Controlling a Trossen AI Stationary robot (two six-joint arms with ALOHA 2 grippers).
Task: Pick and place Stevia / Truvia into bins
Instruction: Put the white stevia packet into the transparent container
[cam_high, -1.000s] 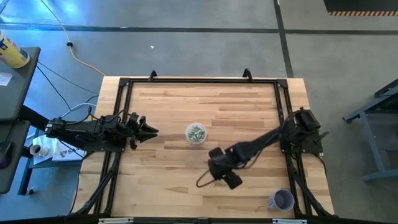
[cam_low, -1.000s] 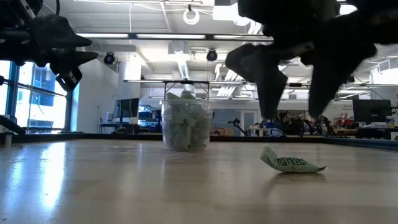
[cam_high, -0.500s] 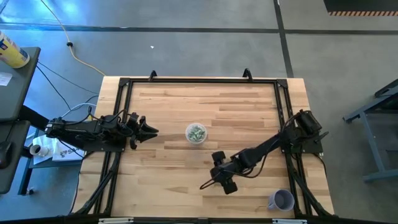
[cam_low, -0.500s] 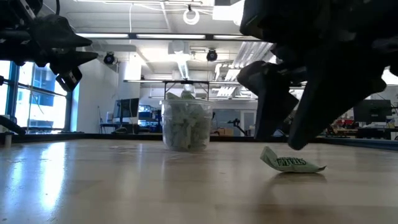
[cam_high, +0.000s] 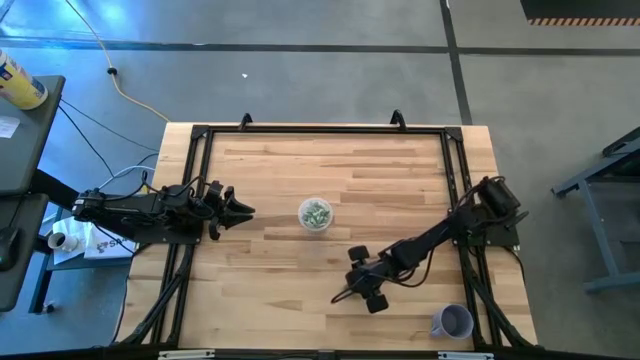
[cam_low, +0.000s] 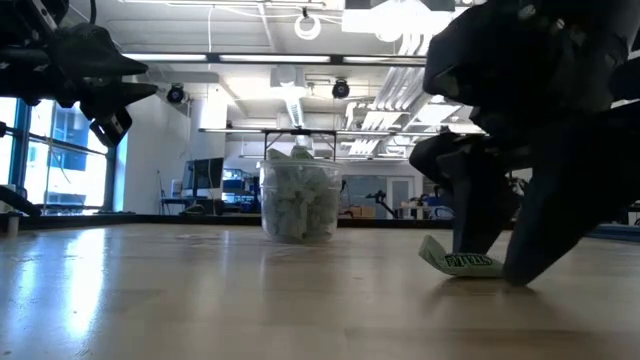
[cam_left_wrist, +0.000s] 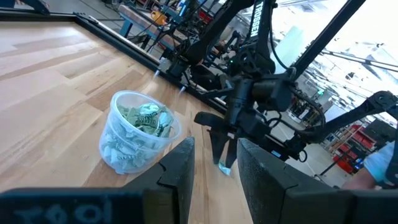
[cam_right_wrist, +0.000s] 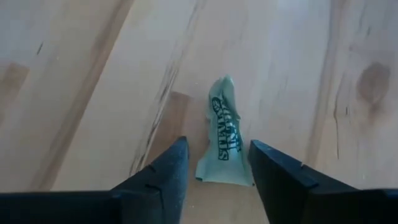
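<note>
Right gripper (cam_right_wrist: 214, 163) stood low over the bare wooden table (cam_high: 260, 290), its two dark fingers (cam_right_wrist: 155, 177) spread apart with one on each side of a single crumpled green-and-white paper sweetener packet (cam_right_wrist: 222, 142). Nothing was gripped yet. In the low view the fingertips reached down to the tabletop around the packet (cam_low: 466, 262), which lay flat on the boards except for one raised, bent corner.

The packet's long axis ran straight ahead from the wrist camera, along the gap between the fingers, so a closing pinch would fall across its short width. The likely failure was a miss: thin paper lying flat could slip under the pads, or the fingertips could scrape the wood and push the packet aside. A grip on only the bent corner might let it fall on the way over.

Farther off, near the table's middle, stood the small round clear plastic cup (cam_high: 316, 214), already holding many packets. The left gripper (cam_high: 238, 210) waited beyond it at the left edge, fingers parted and empty.
</note>
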